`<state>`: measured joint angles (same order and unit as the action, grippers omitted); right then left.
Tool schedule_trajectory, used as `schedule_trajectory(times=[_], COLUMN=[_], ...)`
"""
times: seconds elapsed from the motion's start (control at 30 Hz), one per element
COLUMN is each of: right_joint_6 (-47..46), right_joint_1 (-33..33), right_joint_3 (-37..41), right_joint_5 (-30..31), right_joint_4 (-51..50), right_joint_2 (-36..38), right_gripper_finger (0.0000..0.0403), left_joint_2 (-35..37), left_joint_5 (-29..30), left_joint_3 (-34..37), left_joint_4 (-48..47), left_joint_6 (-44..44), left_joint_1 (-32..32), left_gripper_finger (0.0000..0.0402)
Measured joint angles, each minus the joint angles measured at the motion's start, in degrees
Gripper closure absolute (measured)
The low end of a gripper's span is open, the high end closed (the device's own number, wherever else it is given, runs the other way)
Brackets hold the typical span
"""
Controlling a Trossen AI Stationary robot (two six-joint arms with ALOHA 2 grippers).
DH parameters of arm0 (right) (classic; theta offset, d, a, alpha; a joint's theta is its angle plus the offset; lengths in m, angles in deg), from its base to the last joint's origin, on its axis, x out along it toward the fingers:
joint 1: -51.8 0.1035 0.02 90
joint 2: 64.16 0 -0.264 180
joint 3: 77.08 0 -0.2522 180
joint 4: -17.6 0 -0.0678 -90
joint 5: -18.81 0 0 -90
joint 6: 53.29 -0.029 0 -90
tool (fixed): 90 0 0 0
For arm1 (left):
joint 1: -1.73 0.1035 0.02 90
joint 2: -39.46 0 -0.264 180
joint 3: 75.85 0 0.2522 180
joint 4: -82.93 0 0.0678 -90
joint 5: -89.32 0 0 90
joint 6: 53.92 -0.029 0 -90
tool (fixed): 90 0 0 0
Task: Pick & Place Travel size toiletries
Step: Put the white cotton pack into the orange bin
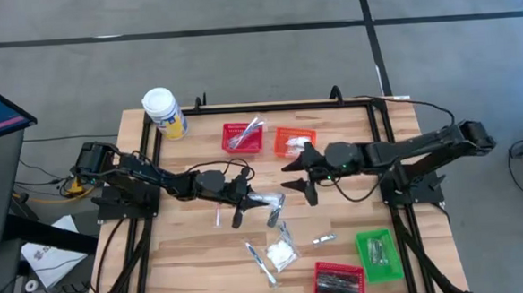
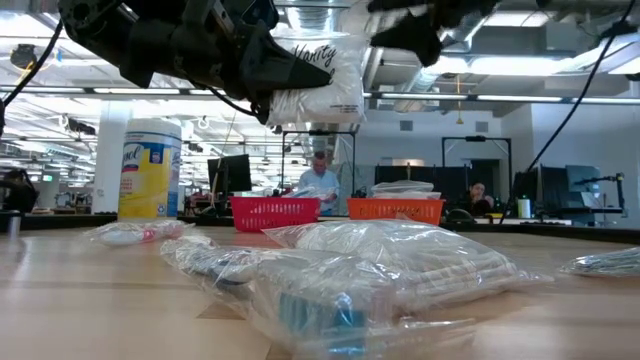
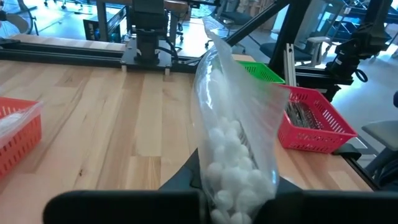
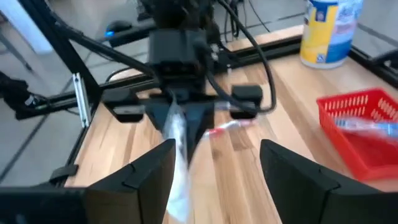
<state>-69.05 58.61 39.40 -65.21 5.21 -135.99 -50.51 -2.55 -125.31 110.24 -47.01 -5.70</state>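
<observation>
My left gripper (image 1: 245,201) hangs over the table's middle, shut on a clear packet of white cotton balls (image 3: 236,124), which the low view shows high above the wood (image 2: 320,80). My right gripper (image 1: 301,176) is open, just to the packet's right and a little farther back. Its fingers (image 4: 149,180) are apart but not around the packet (image 4: 180,143). More toiletries lie flat on the table: clear-wrapped packets (image 1: 281,253), (image 2: 400,265), a slim wrapped stick (image 1: 258,259), a small silver tube (image 1: 325,240) and another stick (image 1: 219,218). My left gripper pinches the packet between its two fingers at the end nearest it (image 3: 233,186), where the cotton balls are bunched. The fingers come level from the table's left. The packet is lifted clear and sticks out beyond the fingertips toward the right gripper, its empty end (image 3: 214,43) standing free.
A red basket (image 1: 243,137) and an orange basket (image 1: 294,142) with packets stand toward the far edge. A green basket (image 1: 377,253) and another red one (image 1: 338,281) stand at the near right. A white-lidded yellow jar (image 1: 164,113) is at the far left corner. People sit in the room beyond.
</observation>
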Motion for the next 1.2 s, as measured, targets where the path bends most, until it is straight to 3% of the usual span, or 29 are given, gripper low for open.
schedule_trajectory(times=[0.4,0.63,0.87,1.2], right_joint_6=[8.2,11.9,12.6,10.6], right_joint_1=[-1.9,-1.7,-1.2,-1.9], right_joint_3=[-24.6,-34.2,-38.6,-39.2], right_joint_5=[-1.6,-2.1,-7.6,-9.2], right_joint_4=[-28.8,-37.4,-39.9,-42.4], right_joint_2=[-13.4,-21.8,-25.9,-30.6], right_gripper_finger=[0.0176,0.0176,0.0176,0.0176], left_joint_2=[0.0,0.0,0.0,-0.1], left_joint_5=[0.1,0.1,0.1,0.4], left_joint_3=[0.0,0.0,0.0,0.0], left_joint_4=[-0.2,-0.4,-1.6,-2.2], left_joint_6=[0.0,0.6,0.6,0.6], left_joint_1=[0.0,0.0,0.4,0.4], left_gripper_finger=[0.0394,0.0394,0.0394,0.0394])
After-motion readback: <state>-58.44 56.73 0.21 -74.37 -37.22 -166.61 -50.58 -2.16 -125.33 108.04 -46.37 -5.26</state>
